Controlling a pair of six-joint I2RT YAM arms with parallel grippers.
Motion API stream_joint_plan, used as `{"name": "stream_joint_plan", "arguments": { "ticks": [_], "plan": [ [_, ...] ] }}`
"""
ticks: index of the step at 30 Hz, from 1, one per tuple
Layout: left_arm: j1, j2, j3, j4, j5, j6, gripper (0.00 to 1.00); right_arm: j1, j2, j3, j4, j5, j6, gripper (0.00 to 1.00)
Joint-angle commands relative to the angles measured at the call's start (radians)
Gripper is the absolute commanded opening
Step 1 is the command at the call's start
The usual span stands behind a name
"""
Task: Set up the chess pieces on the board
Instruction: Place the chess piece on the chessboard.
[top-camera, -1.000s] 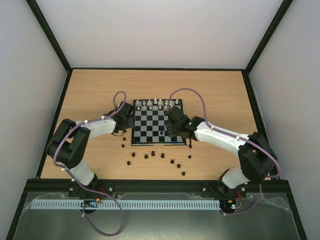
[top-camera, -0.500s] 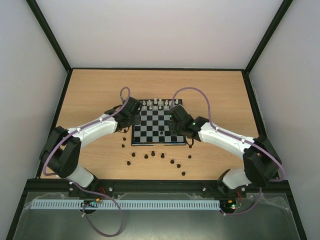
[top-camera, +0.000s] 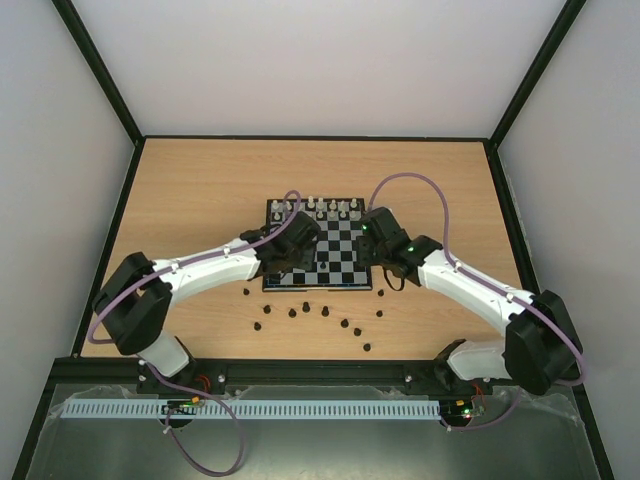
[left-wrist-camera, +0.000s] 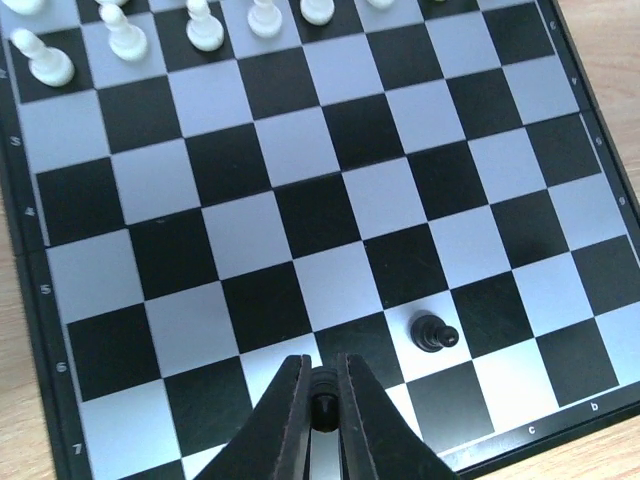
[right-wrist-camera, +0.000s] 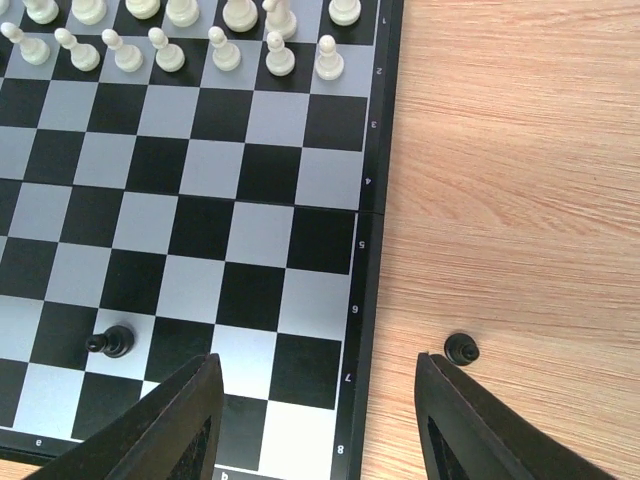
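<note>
Wood-grain table (top-camera: 180, 200) with pale walls round it, seen from above. My left gripper (left-wrist-camera: 322, 368) is clamped on a small black piece (left-wrist-camera: 322, 408). The fingers (left-wrist-camera: 285, 420) are almost together and the piece is pinched right between the tips. I hold it over the near rows of the board (left-wrist-camera: 330, 200). I can't tell whether the piece touches a square.

Just to the right in my left wrist view, apart from the fingers, one black pawn (left-wrist-camera: 434, 333) stands upright on the board, in the second row from the near edge. White pieces (left-wrist-camera: 125, 38) fill the two far rows, all upright.

My right gripper (right-wrist-camera: 315, 400) has its jaws wide apart with nothing between them. It hangs over the board's near right corner, one finger above the squares and the other above bare wood past the dark border. One stray black piece (right-wrist-camera: 460, 348) sits on the wood off the board's right edge, close by the tip of that outer finger in the wrist view. I can't tell its height gap to the finger.

From the top view, loose black pieces (top-camera: 292, 312) lie scattered in a rough arc on the table in front of the board's near edge, apart from each other and off the squares. Some look tipped, but they are too small to tell. Purple cables (top-camera: 400, 185) loop above both my arms.
</note>
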Motion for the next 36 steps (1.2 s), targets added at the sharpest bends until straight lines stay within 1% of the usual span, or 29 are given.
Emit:
{"name": "stream_joint_plan", "arguments": {
  "ticks": [1,14,21,32,36],
  "plan": [
    [-0.008,0.041,-0.039,0.045,0.025,-0.033,0.04,-0.006,-0.021,-0.029,-0.012,0.022,0.021,0.53],
    [-0.022,0.136,-0.019,0.106,0.045,-0.033,0.04,-0.01,-0.011,-0.047,0.009,0.005,0.023,0.53],
    [-0.023,0.157,-0.025,0.129,0.061,-0.036,0.04,-0.01,-0.001,-0.051,0.018,0.002,0.024,0.53],
    [-0.033,0.182,0.004,0.12,0.062,-0.032,0.05,-0.01,0.006,-0.054,0.023,-0.001,0.024,0.53],
    [-0.037,0.177,-0.012,0.122,0.063,-0.038,0.06,-0.01,0.003,-0.057,0.024,-0.002,0.024,0.53]
  ]
}}
